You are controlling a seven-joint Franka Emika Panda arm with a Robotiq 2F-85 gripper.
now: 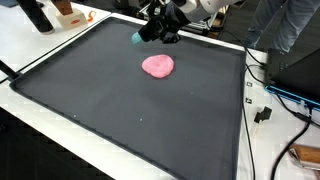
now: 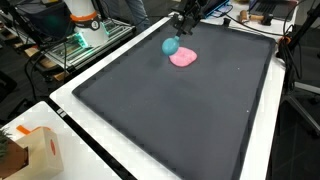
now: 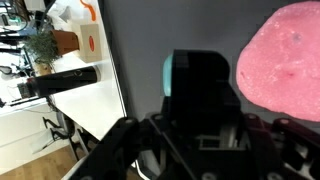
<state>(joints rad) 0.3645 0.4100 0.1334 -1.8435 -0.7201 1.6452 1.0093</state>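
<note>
Teal on dark grey: a teal rounded object (image 1: 137,38) sits at the tip of the black gripper (image 1: 152,34) in an exterior view, near the far edge of the dark grey mat (image 1: 130,120). A soft pink blob (image 1: 158,66) lies nearby, apart. In an exterior view the teal rounded object (image 2: 171,46) appears just beside the soft pink blob (image 2: 184,58), below the black gripper (image 2: 185,27). Wrist view: the teal rounded object (image 3: 170,72) peeks past the black gripper (image 3: 205,100); the fingers pinch it.

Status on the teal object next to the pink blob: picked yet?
Done: the gripper is positioned at the far end of the black mat, holding the teal object. In hand: it hovers there; the wrist view shows only the object's edge behind the gripper body. Left: nothing for the pick; the object is held in the gripper above the mat.
</note>
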